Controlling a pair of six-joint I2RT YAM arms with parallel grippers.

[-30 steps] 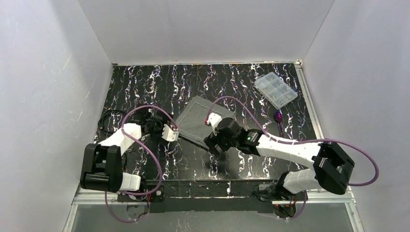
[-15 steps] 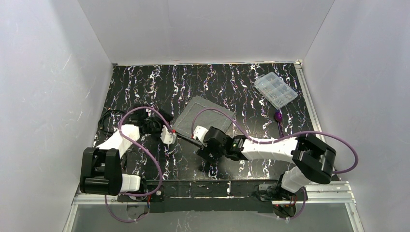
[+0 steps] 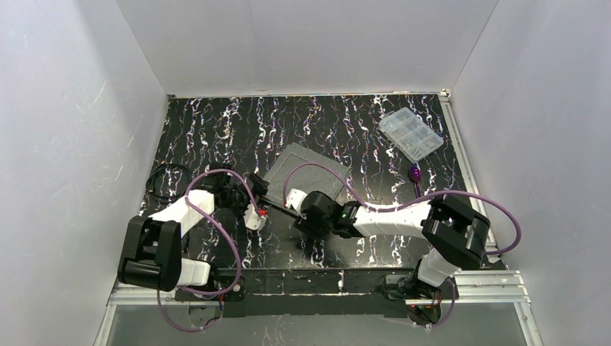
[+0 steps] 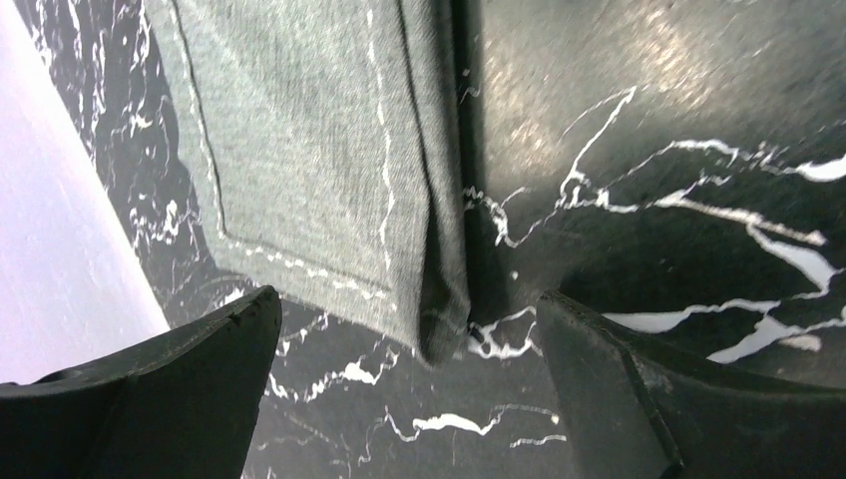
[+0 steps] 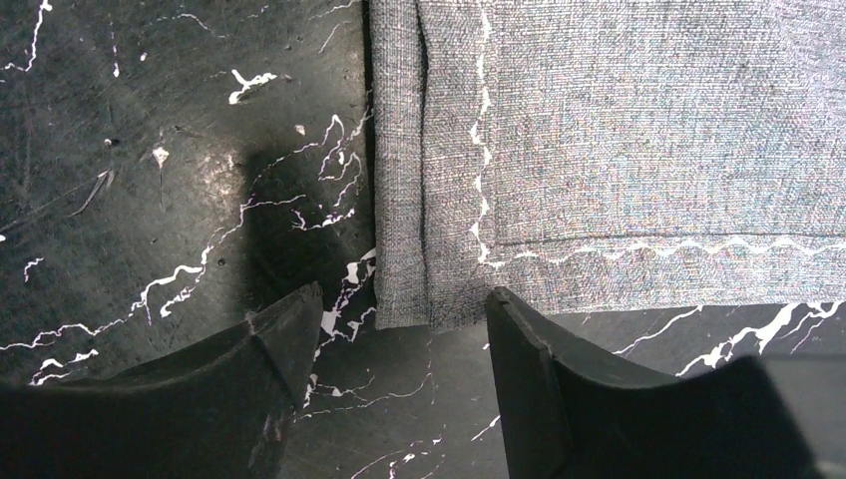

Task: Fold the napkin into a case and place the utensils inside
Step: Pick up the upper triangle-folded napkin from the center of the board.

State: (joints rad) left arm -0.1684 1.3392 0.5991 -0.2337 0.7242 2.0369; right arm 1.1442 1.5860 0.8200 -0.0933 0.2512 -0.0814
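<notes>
Grey woven cloth lies directly ahead of both grippers. The napkin (image 3: 308, 167) rests flat on the marbled table (image 3: 216, 130). At least one edge is already doubled: both wrist views show a second layer beside the light stitched line.

**Left gripper** (image 4: 404, 324): jaws apart, nothing held. One near corner of the napkin sits between its fingers (image 4: 170, 389), its folded edge close to the midline. The rest of the cloth runs forward and toward the left-hand finger. The wide opening appears intended to let the fingers straddle the whole layered corner.

**Right gripper** (image 5: 399, 304): jaws apart, nothing held. The other near corner lies in the gap, with the folded strip centred. The main panel extends ahead and past the right-hand finger. Whether either set of fingertips touches the table cannot be told.

**Assessment:** placing one gripper at each near corner suggests a simultaneous pinch, so the near edge can lift evenly and carry over as one fold. Pinching only the upper layer would likely open the existing fold.

**Utensils** (image 3: 416, 174): on the table, well apart from the right gripper on its outer side, near the clear compartment box (image 3: 411, 134). They are too small to tell spoon from fork. No case is formed yet, so insertion is not yet possible.
</notes>
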